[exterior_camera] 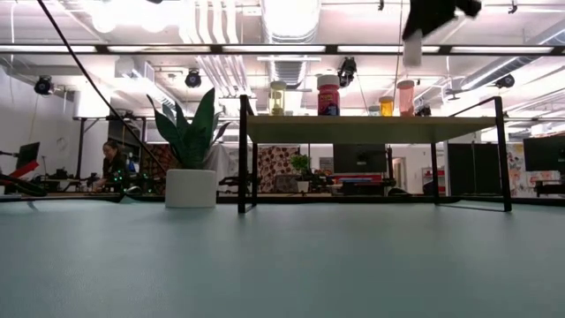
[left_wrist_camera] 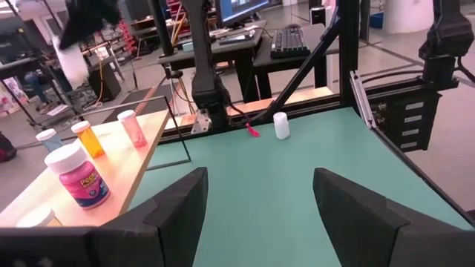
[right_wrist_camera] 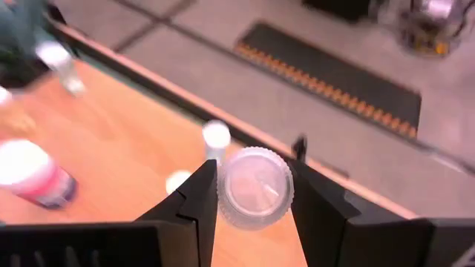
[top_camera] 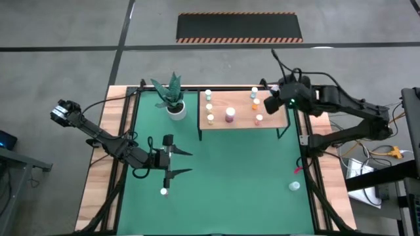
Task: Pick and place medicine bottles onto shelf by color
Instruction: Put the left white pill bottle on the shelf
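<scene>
High view: shelf (top_camera: 244, 124) right edge crowded.

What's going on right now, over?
Right gripper shut on a white-capped bottle above the shelf. Left gripper open, waiting over the mat. Nothing blocking.

The wooden shelf (top_camera: 243, 124) with black legs stands at the counter's far side, carrying small white-capped bottles upright: yellow ones (top_camera: 209, 107) at one end, a larger magenta bottle (top_camera: 230, 115) mid-board, orange (top_camera: 254, 103) nearby. My right end effector (right_wrist_camera: 252, 194) grips a white-capped bottle (right_wrist_camera: 254, 187) above the shelf.
</scene>
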Tool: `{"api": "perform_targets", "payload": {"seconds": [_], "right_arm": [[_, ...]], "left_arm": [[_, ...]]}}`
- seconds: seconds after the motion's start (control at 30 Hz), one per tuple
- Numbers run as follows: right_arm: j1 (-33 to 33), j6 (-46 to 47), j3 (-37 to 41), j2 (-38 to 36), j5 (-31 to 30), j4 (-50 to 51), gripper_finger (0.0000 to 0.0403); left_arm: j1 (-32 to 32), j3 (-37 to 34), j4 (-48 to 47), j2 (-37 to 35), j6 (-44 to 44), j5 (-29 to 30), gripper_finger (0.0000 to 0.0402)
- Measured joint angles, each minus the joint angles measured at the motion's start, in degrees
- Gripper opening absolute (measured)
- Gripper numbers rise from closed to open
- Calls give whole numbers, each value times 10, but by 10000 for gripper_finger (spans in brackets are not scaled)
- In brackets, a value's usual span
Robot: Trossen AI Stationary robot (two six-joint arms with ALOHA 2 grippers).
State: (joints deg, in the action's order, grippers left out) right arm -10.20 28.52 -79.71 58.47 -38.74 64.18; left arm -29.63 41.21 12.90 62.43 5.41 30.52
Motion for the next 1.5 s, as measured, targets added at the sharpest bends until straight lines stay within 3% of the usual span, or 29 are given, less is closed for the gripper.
{"api": "perform_targets", "payload": {"seconds": [0.4, 0.67, 0.87, 1.23, 1.5], "right_arm": [[-144, -20, 134, 2, 135, -98, 126], [-161, 9, 215, -21, 130, -143, 126], [-165, 15, 256, -27, 71, -193, 127], [-180, -10, 254, 5, 68, -229, 130], [-180, -14, 238, 12, 73, -207, 165]], "left_arm": [[0, -2, 1, 0, -1, 0, 228], [0, -3, 1, 0, 0, 0, 228], [0, -3, 1, 0, 0, 0, 228], [0, -3, 1, 0, -1, 0, 228], [0, -3, 1, 0, -1, 0, 228]]}}
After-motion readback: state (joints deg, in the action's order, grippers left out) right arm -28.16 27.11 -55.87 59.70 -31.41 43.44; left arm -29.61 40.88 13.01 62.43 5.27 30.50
